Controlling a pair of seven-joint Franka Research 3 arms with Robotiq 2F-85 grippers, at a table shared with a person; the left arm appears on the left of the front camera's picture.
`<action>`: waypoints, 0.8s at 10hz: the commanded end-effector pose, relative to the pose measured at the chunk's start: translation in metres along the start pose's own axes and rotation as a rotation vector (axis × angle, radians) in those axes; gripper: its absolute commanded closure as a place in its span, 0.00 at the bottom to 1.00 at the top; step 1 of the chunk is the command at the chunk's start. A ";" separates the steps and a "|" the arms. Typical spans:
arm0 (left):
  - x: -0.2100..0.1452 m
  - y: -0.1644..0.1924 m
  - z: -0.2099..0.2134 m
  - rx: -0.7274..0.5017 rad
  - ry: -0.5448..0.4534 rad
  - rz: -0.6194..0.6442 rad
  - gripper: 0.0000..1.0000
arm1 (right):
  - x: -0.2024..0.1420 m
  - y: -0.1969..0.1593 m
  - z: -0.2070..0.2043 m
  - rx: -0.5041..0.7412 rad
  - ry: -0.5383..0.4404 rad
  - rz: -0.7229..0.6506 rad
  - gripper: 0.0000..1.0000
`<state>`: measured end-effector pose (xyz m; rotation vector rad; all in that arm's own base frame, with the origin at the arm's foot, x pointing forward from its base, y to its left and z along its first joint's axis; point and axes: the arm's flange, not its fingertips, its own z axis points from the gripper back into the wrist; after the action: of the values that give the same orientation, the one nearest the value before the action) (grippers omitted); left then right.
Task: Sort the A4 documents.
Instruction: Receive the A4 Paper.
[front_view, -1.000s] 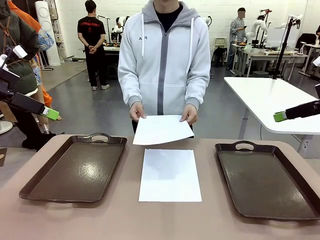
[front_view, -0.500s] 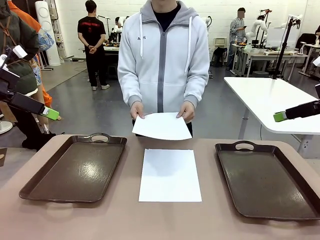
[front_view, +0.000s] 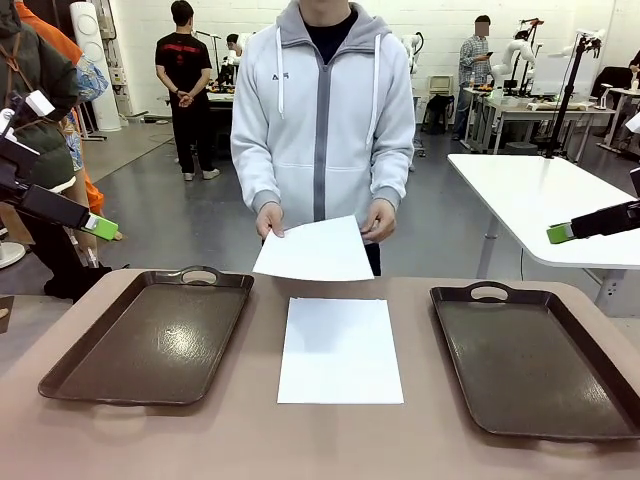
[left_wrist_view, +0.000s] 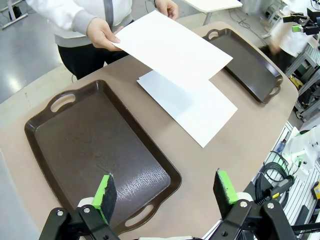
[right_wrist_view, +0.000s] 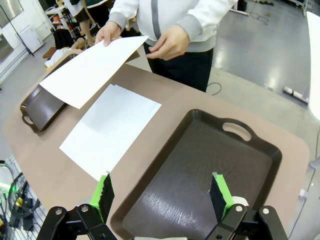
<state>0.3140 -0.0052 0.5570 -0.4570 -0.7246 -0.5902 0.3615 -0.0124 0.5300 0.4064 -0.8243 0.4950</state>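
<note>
Rising higher, a sheet (front_view: 313, 250) held by the person (front_view: 325, 120) looks offered; nothing sorted yet; left hand (left_wrist_view: 165, 189) and right hand (right_wrist_view: 161, 192) gape empty.

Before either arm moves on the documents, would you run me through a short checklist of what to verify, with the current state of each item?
1. Left gripper open and empty: ok.
2. Right gripper open and empty: ok.
3. Sheet on the table flat between the trays, nothing resting on it: ok.
4. Second sheet released: not ok; one of the person's hands holds it by its far edge, above the table.
5. Left tray and right tray empty: ok.
6. Which tray each blank sheet belongs in: cannot tell.
</note>
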 end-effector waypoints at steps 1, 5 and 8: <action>0.000 -0.001 0.001 -0.007 -0.004 -0.009 0.00 | -0.002 0.000 -0.001 0.005 0.000 -0.001 0.00; 0.000 -0.001 0.001 -0.007 -0.004 -0.009 0.00 | -0.002 0.000 -0.001 0.005 0.000 -0.001 0.00; 0.000 -0.001 0.001 -0.007 -0.004 -0.009 0.00 | -0.002 0.000 -0.001 0.005 0.000 -0.001 0.00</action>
<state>0.3140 -0.0052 0.5570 -0.4570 -0.7246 -0.5902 0.3615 -0.0124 0.5300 0.4064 -0.8243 0.4950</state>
